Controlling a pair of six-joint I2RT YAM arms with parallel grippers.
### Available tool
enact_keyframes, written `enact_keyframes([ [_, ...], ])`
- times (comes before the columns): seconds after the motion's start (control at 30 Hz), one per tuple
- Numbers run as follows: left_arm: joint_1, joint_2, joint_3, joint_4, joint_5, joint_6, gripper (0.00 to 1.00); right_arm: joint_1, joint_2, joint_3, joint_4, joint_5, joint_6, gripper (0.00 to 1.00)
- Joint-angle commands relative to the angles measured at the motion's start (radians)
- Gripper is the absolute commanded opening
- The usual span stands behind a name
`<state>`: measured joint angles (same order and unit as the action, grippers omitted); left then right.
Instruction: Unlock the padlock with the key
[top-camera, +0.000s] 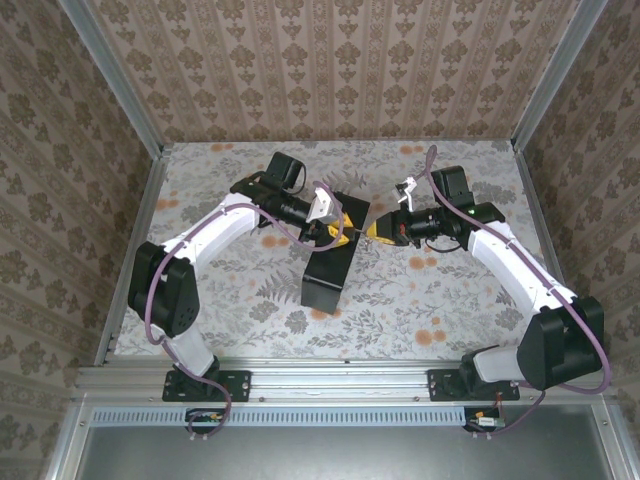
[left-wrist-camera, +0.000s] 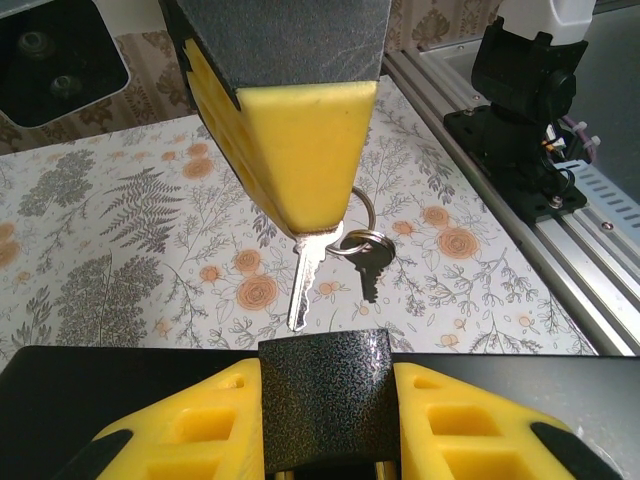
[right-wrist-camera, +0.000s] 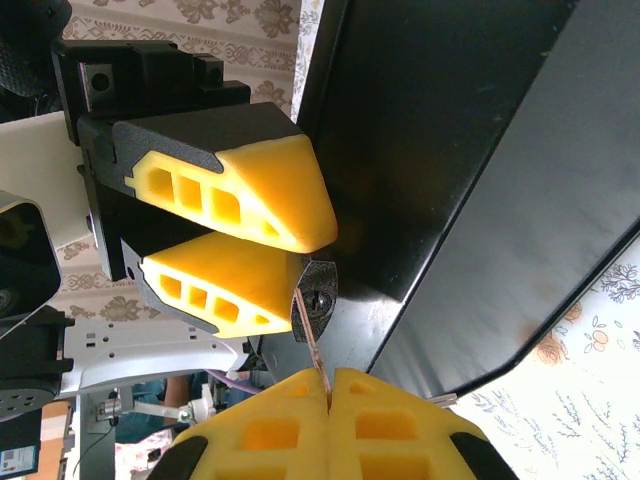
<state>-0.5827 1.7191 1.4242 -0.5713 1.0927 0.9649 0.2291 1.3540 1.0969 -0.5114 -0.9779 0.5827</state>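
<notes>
The padlock (left-wrist-camera: 325, 400) is a small black speckled block, gripped between the yellow fingers of my left gripper (left-wrist-camera: 325, 372), which is shut on it. Its keyhole face (right-wrist-camera: 323, 292) points toward my right gripper (right-wrist-camera: 328, 382). That gripper is shut on a silver key (left-wrist-camera: 302, 285). Edge-on, the key's blade (right-wrist-camera: 311, 338) reaches up to the padlock face, and its tip sits just beside the keyhole slot. A ring with a dark second key (left-wrist-camera: 368, 270) dangles from it. In the top view the left gripper (top-camera: 340, 232) and right gripper (top-camera: 376, 231) meet over the table's middle.
A black box (top-camera: 328, 270) lies open on the floral table right under and behind the padlock, its lid (right-wrist-camera: 470, 150) tilted up. The aluminium rail (left-wrist-camera: 560, 235) and an arm base (left-wrist-camera: 520, 110) run along the near edge. Papered walls close in three sides.
</notes>
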Motion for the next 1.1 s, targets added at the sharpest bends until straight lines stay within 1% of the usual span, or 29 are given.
enact_keyframes([
  [0.0, -0.002, -0.061, 0.002, 0.023, 0.073, 0.021, 0.22, -0.003, -0.022, -0.015, 0.012, -0.034, 0.004, 0.00],
  [0.27, 0.000, -0.057, -0.016, 0.058, 0.082, -0.004, 0.22, -0.011, -0.025, -0.037, 0.004, -0.036, -0.010, 0.00],
  [0.5, -0.003, -0.059, -0.018, 0.077, 0.082, -0.012, 0.22, 0.004, -0.016, -0.035, 0.023, -0.051, -0.002, 0.00],
  [0.93, -0.011, -0.071, -0.021, 0.071, 0.081, 0.001, 0.22, 0.018, -0.002, -0.032, 0.037, -0.053, 0.009, 0.00],
  [1.07, -0.024, -0.082, -0.026, 0.071, 0.056, 0.015, 0.22, 0.024, 0.003, -0.031, 0.031, -0.057, 0.019, 0.00],
])
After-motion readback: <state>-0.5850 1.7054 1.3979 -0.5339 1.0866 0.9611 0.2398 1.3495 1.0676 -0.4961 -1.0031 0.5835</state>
